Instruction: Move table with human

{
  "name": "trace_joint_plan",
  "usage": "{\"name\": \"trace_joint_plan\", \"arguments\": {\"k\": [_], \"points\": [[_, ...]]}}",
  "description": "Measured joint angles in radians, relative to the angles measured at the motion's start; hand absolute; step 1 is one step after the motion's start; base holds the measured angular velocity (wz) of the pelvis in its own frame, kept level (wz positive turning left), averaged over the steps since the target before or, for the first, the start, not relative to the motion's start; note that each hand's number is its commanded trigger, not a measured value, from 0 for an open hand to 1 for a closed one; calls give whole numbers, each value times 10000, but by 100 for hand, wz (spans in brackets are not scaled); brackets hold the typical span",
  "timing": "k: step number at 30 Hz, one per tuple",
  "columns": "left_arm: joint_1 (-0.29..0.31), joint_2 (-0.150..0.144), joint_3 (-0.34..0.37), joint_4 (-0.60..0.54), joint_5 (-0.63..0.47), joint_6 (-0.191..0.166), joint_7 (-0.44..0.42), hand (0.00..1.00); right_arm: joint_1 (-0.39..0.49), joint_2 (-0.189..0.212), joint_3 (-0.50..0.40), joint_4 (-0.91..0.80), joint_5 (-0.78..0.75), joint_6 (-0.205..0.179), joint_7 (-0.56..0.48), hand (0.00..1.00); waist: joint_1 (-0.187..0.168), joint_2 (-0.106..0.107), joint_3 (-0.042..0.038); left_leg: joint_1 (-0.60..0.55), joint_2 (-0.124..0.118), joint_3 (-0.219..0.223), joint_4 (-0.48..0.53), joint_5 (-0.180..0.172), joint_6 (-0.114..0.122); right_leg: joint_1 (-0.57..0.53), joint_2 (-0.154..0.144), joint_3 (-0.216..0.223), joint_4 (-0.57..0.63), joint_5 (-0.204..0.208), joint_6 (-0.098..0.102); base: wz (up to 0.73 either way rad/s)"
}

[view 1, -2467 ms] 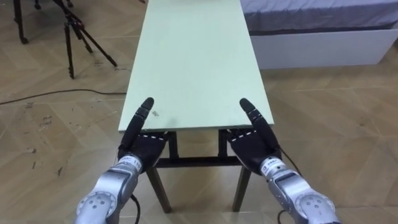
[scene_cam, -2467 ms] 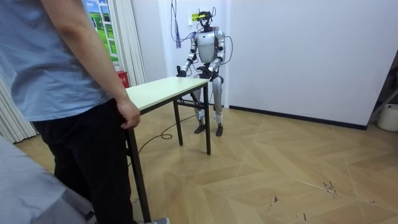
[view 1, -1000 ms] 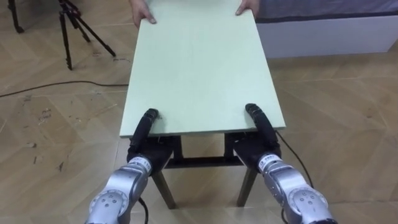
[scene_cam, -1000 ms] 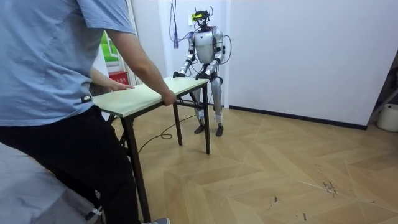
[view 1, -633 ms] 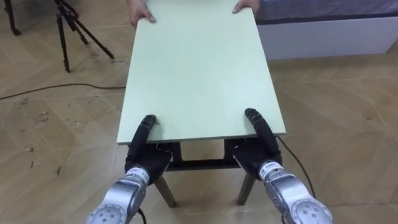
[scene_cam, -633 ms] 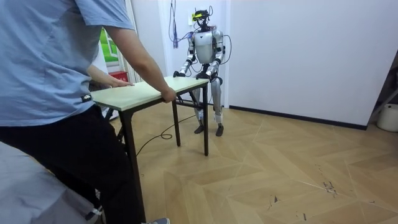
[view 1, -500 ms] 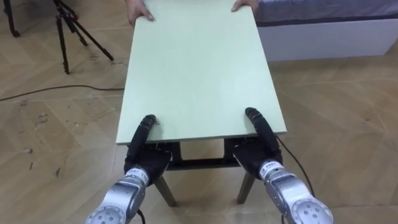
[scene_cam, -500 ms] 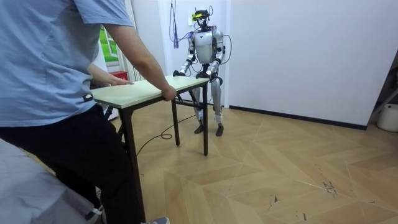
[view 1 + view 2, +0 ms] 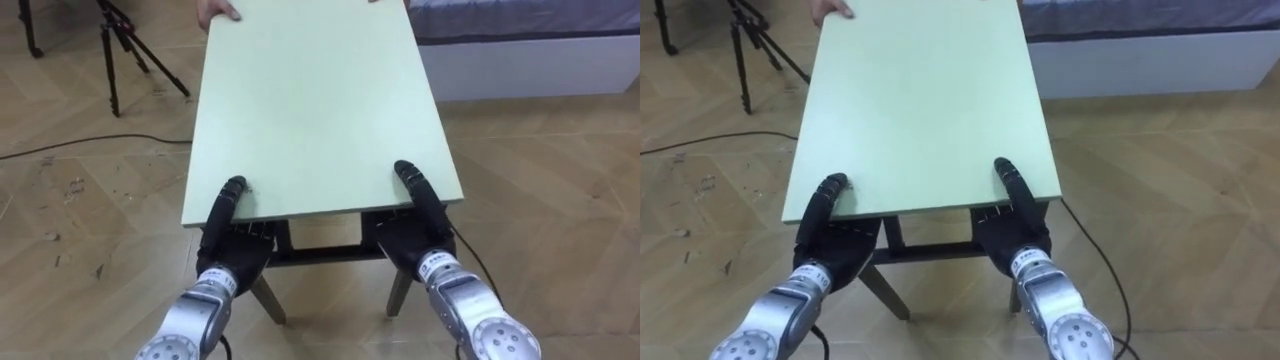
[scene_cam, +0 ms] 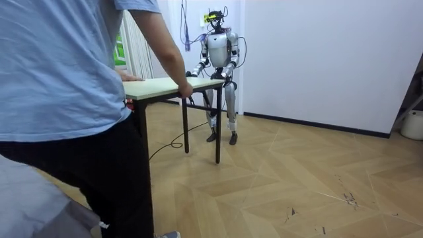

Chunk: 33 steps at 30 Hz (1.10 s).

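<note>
There is one table (image 9: 315, 110), with a pale green top and dark legs. Its long axis runs straight away from the robot towards a person (image 10: 73, 99) at the far end, and its short edges face the two of them.

Two robot hands hold the near short edge. The left hand (image 9: 236, 252) and the right hand (image 9: 414, 240) each clamp a corner, thumb lying on top and palm beneath the board. Towards the far end one hand of the person (image 9: 214, 10) grips the left long edge. In the room view the person's other hand (image 10: 184, 88) is on the right long edge.

One tripod (image 9: 115, 45) stands on the wood floor (image 9: 90, 230) off the table's left long edge, near the far end. One bed (image 9: 520, 45) lies just beyond the far right corner. In the room view the robot stands by the white wall, and bare floor opens wide to the room view's right.
</note>
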Motion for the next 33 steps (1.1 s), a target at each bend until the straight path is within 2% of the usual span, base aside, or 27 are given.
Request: {"name": "trace_joint_plan", "arguments": {"k": [4, 9, 15, 20, 21, 22, 23, 24, 25, 26, 27, 28, 29, 30, 31, 32, 33], "points": [[762, -71, -5, -827, 562, 9, -11, 100, 474, 2, 1, -467, -159, 200, 0, 100, 25, -4, -3, -13, 1, 17, -6, 0, 0, -66, -5, 32, 14, 0, 0, -7], [1273, -58, -111, -1209, 895, 12, -30, 100, 1083, 113, 8, -771, -164, 247, 8, 100, 26, -8, -7, -3, -7, -3, -25, 0, 0, -46, 37, 161, -1, 0, 0, 0], [1957, -80, -322, -1797, 1362, 17, -196, 100, 2115, 203, 106, -1520, -208, 66, 162, 100, 49, -27, -27, 17, -6, 9, 1, -1, -1, 50, 37, 237, -30, 1, -1, 5], [2165, -55, -437, -1834, 1470, -179, -388, 100, 2334, 219, 347, -1575, -171, -195, 285, 100, -1, -33, -35, -109, -16, 46, 156, -4, -4, 81, -59, 516, -21, 3, 0, 6], [2206, -51, -463, -1833, 1483, -205, -411, 100, 2377, 275, 413, -1576, -170, -235, 285, 100, -40, -89, -31, -337, -25, 79, 593, -16, -17, 134, -165, 793, -41, 13, 13, 47], [2152, -61, -619, -1834, 1594, -206, -417, 100, 2526, 268, 511, -1622, -137, -410, 414, 100, -206, -227, -8, -885, -168, -47, 799, -129, -69, 168, -359, 1501, -64, -7, 70, 74], [2050, -78, -775, -1833, 1691, -204, -417, 100, 2645, 263, 431, -1667, -64, -533, 559, 100, -303, -246, -4, -1207, -220, -88, 426, 0, -15, 120, -397, 1840, -46, -27, 113, 97], [1911, -67, -1064, -1832, 1964, -229, -428, 100, 2909, 238, 227, -1664, 3, -671, 880, 100, -281, -427, -73, -1489, -359, 181, -1, 555, 490, -152, -542, 2178, 83, -188, 435, 31], [2019, -57, -1126, -1834, 2155, -260, -506, 100, 3121, 190, 32, -1689, -21, -561, 940, 100, 24, -499, -97, -1421, -368, 417, 92, 659, 504, -368, -542, 1941, 250, -229, 609, -23], [2134, -37, -1139, -1831, 2157, -269, -574, 100, 3195, 197, 55, -1691, -92, -489, 956, 100, 181, -489, -101, -1311, -356, 305, 101, 659, 505, -434, -498, 1788, 175, -263, 592, -113], [2371, -40, -1059, -1831, 2129, -335, -773, 100, 3215, 242, 132, -1695, -323, -387, 972, 100, 477, -318, -47, -1128, -251, -365, 84, 648, 494, -637, -151, 1713, -344, -197, 404, -111], [2578, -89, -997, -1838, 2122, -434, -987, 100, 3216, 251, 247, -1779, -528, -425, 971, 100, 552, -133, -57, -1121, -163, -765, 84, 598, 413, -741, 159, 1406, -1361, 409, 139, -86], [2643, -108, -944, -1851, 2121, -444, -1098, 100, 3232, 261, 326, -1835, -581, -511, 972, 100, 540, -141, -46, -1104, -209, -814, 72, 553, 349, -822, 130, 1098, -1543, 1077, 41, -8], [2695, -240, -923, -1757, 2137, -440, -1122, 100, 3323, 210, 458, -1851, -582, -714, 979, 100, 426, 14, -14, -914, -195, -755, 36, 299, 247, -834, 74, 648, -1149, 1369, 5, 38], [2759, -240, -986, -1777, 2137, -432, -1110, 100, 3380, 207, 462, -1857, -588, -824, 1018, 100, 234, 48, 5, -852, -143, -519, -6, 294, 241, -875, 64, 515, -794, 1254, 22, 45], [2759, -240, -1011, -1800, 2138, -438, -1110, 100, 3401, 203, 446, -1865, -588, -848, 1070, 100, 210, 19, 20, -866, -146, -409, -7, 291, 247, -927, 53, 440, -659, 1197, 25, 30], [2750, -239, -1028, -1846, 2172, -490, -1110, 100, 3415, 218, 432, -1868, -613, -891, 1202, 100, 185, -89, 61, -915, -143, -303, -37, 286, 256, -1043, 10, 394, -481, 1070, 40, 20]]}}
